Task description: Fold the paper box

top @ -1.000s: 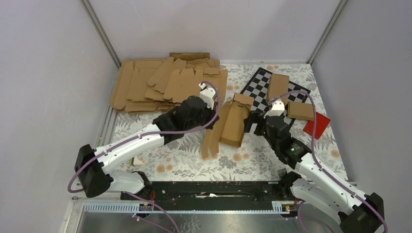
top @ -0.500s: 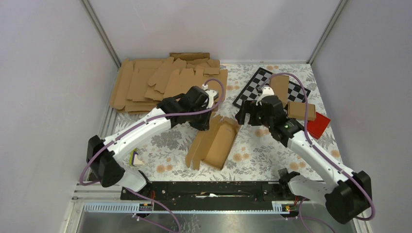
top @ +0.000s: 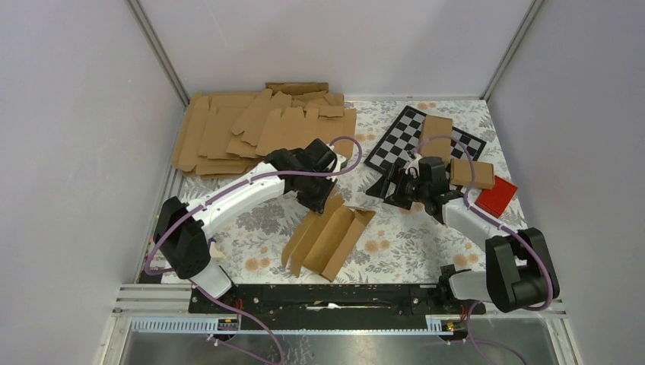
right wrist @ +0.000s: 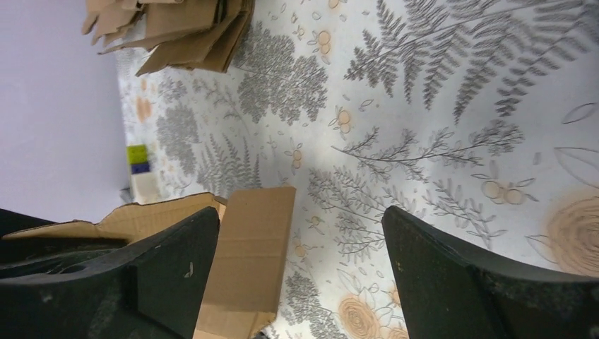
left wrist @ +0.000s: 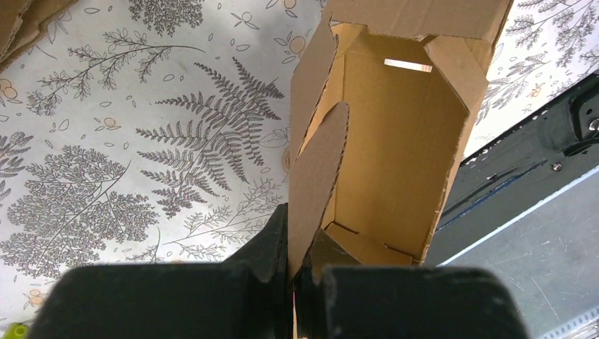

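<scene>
The paper box (top: 327, 239) is a part-folded brown carton, a trough open on top, held slantwise above the floral table near the middle front. My left gripper (top: 320, 200) is shut on a side flap at its far end. The left wrist view shows the black fingers (left wrist: 272, 233) pinching that flap, with the box (left wrist: 395, 127) stretching away toward the front rail. My right gripper (top: 395, 187) hovers open to the right of the box, turned sideways and apart from it. Between its wide fingers (right wrist: 176, 261) I see one box panel (right wrist: 251, 247) and bare table.
A stack of flat brown blanks (top: 258, 133) fills the back left. A checkerboard mat (top: 399, 137) lies at the back right with two small folded cartons (top: 470, 173) and a red block (top: 496, 196) beside it. A small pale block (top: 215, 249) sits by the left arm's base.
My left gripper has carried the box toward the front edge and to the left. My right gripper has moved a little to the left and toward the front and turned sideways.
</scene>
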